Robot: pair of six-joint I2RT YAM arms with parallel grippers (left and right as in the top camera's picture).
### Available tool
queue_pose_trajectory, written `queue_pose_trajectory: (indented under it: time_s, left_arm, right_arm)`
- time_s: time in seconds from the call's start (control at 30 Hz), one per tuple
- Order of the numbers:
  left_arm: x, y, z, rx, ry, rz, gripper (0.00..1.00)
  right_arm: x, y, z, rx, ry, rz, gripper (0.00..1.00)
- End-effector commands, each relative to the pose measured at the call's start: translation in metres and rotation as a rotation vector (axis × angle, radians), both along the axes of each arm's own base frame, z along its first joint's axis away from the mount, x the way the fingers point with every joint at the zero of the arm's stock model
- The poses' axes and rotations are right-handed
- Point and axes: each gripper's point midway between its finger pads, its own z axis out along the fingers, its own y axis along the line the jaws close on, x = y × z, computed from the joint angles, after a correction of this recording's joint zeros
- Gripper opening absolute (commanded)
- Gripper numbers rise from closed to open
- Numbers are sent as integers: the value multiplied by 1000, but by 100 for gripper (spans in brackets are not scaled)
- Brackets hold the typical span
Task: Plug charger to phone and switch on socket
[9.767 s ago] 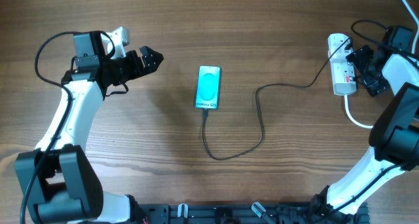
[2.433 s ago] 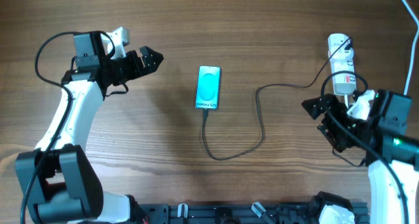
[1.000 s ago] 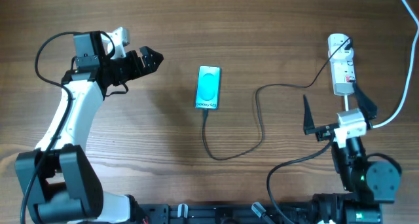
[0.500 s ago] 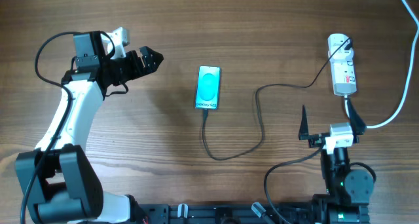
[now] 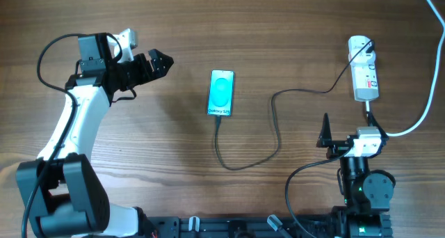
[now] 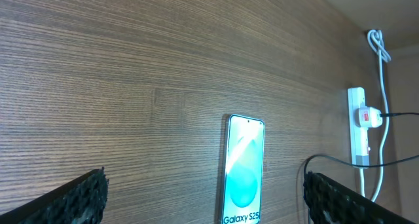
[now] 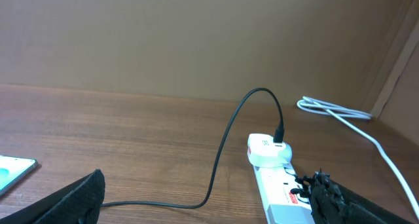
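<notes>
- The phone (image 5: 221,93) lies flat, screen up, near the middle of the tabletop (image 5: 278,29). Its turquoise screen is lit, and the left wrist view shows the text "Galaxy S25" at its near end.
- The charger (image 5: 279,137), a thin black cable, meets the phone at that text end. It loops toward the near edge, bends back up and runs right to the socket (image 5: 364,69).
- Whether the cable tip is fully seated in the phone cannot be told.
- The socket lies at the far right of the tabletop, lengthwise front to back, well apart from the phone.
- A white plug block (image 7: 267,152) sits on the socket's far end, with the black cable entering it from above.
- A red switch (image 7: 292,196) shows on the socket's top face, but its position cannot be read.
- A thick white cord (image 5: 424,106) leaves the socket's near end and curves off to the far right corner.
- The left gripper (image 5: 160,61) hovers left of the phone, well apart from it and pointing toward it. Its jaws are spread wide with nothing between them.
- The right gripper (image 5: 348,127) hovers over the right side of the tabletop, just short of the socket's near end and facing it. Its jaws are also fully spread and hold nothing.
</notes>
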Motion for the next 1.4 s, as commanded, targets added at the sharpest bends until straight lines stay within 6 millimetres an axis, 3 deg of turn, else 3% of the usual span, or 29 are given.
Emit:
queue_pose_trajectory:
  time_s: [0.0, 0.53, 0.93, 1.37]
  left_arm:
    - [0, -1, 2, 5, -12, -8, 100]
    - [0, -1, 2, 5, -12, -8, 100]
    - [0, -1, 2, 5, -12, -8, 100]
    - [-1, 0, 0, 10, -3, -3, 100]
  right_arm:
    - [-1, -2, 4, 18, -19, -12, 100]
    - [-1, -2, 4, 19, -18, -12, 100]
    - [4, -2, -20, 21, 84, -13, 100]
    - [5, -2, -22, 21, 93, -13, 100]
